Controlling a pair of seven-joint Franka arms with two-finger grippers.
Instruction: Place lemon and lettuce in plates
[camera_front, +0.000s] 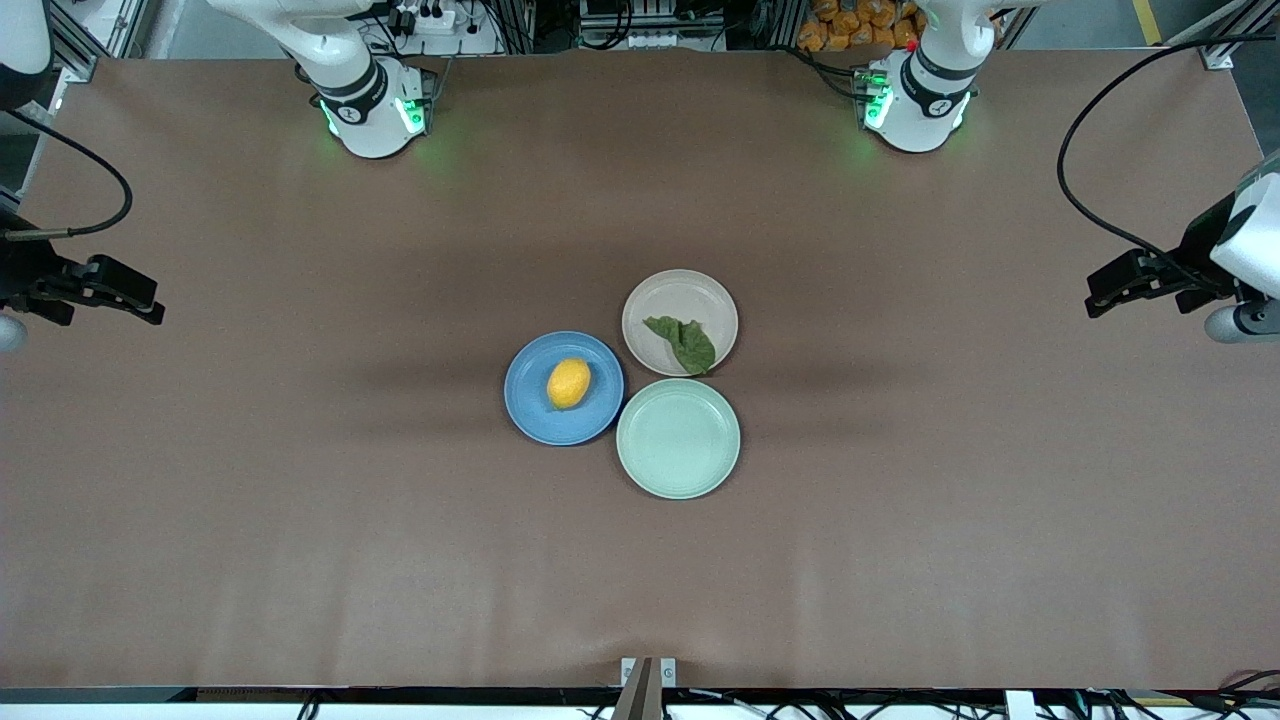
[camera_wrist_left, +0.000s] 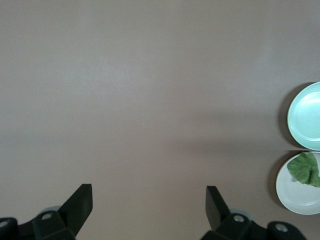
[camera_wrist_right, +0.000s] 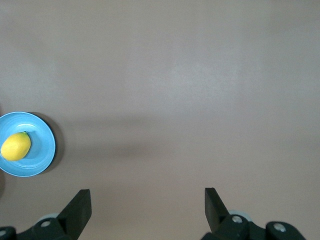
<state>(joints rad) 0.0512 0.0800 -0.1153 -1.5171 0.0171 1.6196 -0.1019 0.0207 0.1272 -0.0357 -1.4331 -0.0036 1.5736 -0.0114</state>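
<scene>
The yellow lemon (camera_front: 568, 383) lies in the blue plate (camera_front: 530, 395) at mid-table. The dark-green lettuce (camera_front: 685, 342) lies in the beige-pink plate (camera_front: 680, 293), touching its rim nearest the front camera. My left gripper (camera_front: 1100, 292) is open and empty over the left arm's end of the table. My right gripper (camera_front: 152, 300) is open and empty over the right arm's end. The left wrist view shows open fingers (camera_wrist_left: 80, 205), the lettuce (camera_wrist_left: 305, 169) and the beige plate (camera_wrist_left: 295, 197). The right wrist view shows open fingers (camera_wrist_right: 79, 207), the lemon (camera_wrist_right: 15, 146) and the blue plate (camera_wrist_right: 42, 145).
An empty mint-green plate (camera_front: 678, 438) sits beside both plates, nearer to the front camera; it also shows in the left wrist view (camera_wrist_left: 306, 116). Brown table surface (camera_front: 300, 480) spreads around the three plates. Black cables hang by each gripper.
</scene>
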